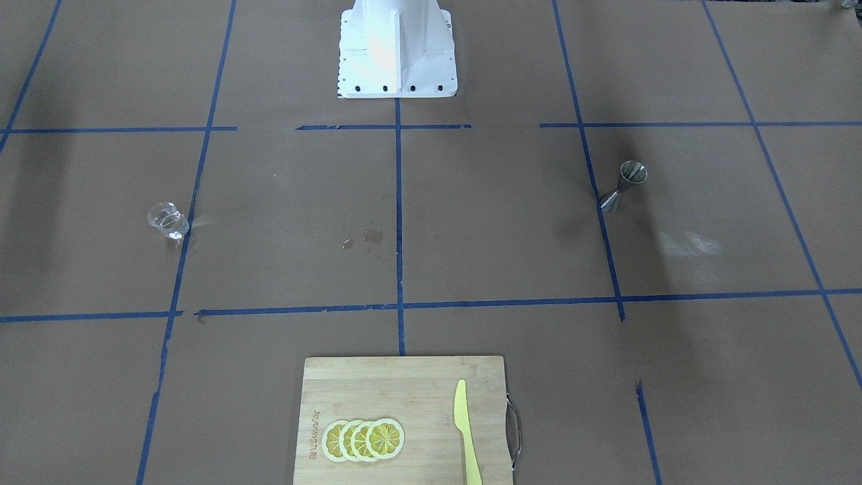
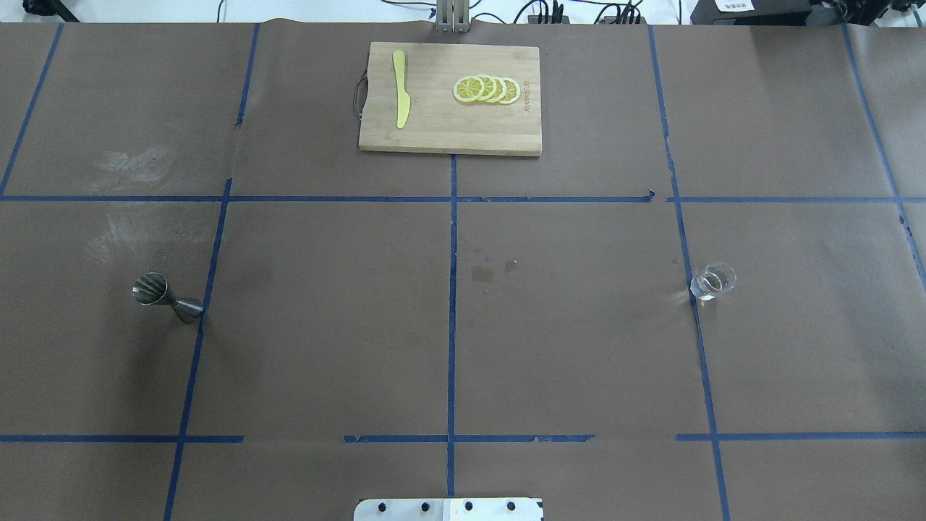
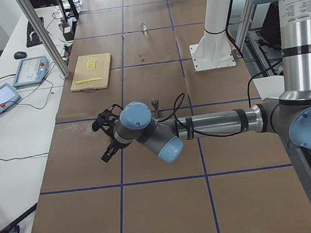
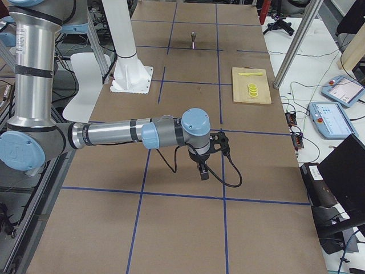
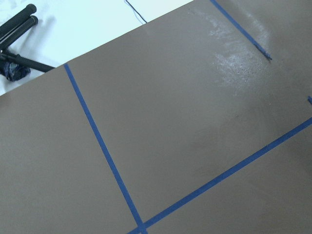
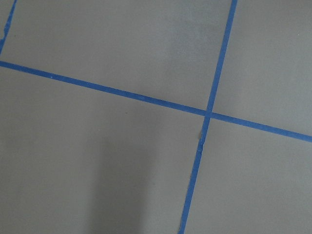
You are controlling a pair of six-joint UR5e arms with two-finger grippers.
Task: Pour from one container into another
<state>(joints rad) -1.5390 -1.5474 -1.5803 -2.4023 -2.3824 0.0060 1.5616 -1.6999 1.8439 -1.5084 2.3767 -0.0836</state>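
The clear glass cup stands upright on the brown table, on the robot's right side. The silver hourglass jigger stands upright on the robot's left side. Neither gripper shows in the front or overhead views. In the exterior left view my left gripper hovers over the table, some way from the jigger. In the exterior right view my right gripper hangs high over the table, and the cup is hidden there. Both grippers are open. The right wrist view shows only table and blue tape.
A wooden cutting board lies at the table's far edge with a yellow knife and several lemon slices. The white robot base is at the near middle. Small wet marks spot the table's centre.
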